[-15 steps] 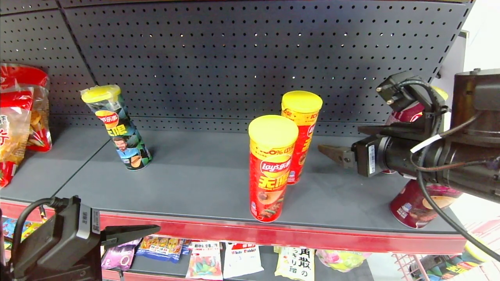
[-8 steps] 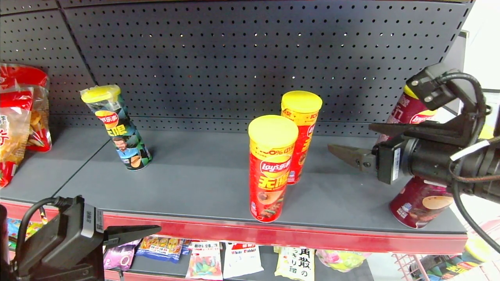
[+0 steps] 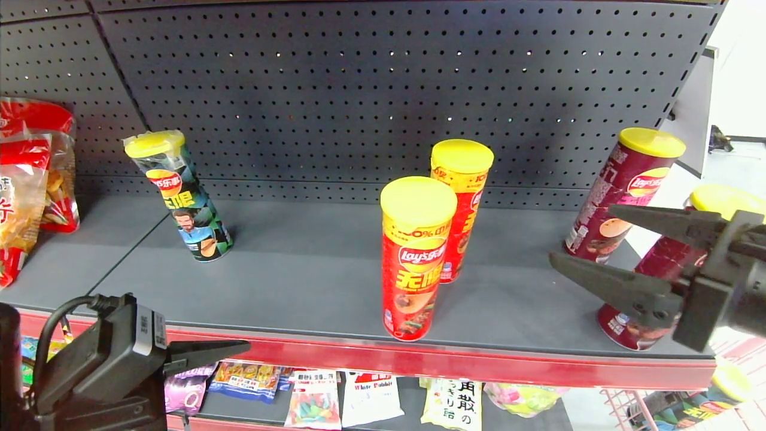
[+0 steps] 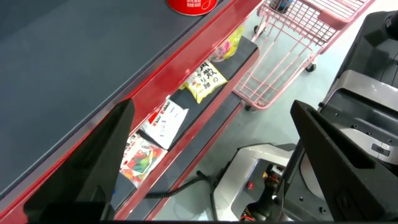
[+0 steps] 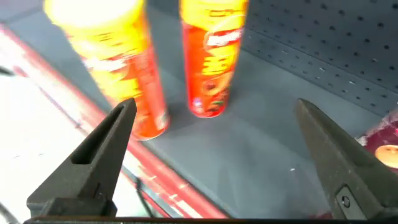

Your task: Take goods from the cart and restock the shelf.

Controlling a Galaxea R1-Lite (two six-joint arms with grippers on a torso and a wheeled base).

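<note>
I count two red cans [image 3: 417, 257] [image 3: 462, 206], two maroon cans [image 3: 622, 191] [image 3: 663, 263] and one green can [image 3: 182, 200], five on the shelf [image 3: 299, 281].

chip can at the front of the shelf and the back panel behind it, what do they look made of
The front red chip can looks like a cardboard tube in a glossy printed wrap, judging by its sheen; its yellow lid seems matte plastic. The back panel is probably painted sheet metal: dark grey, matte, with rows of punched holes.
</note>
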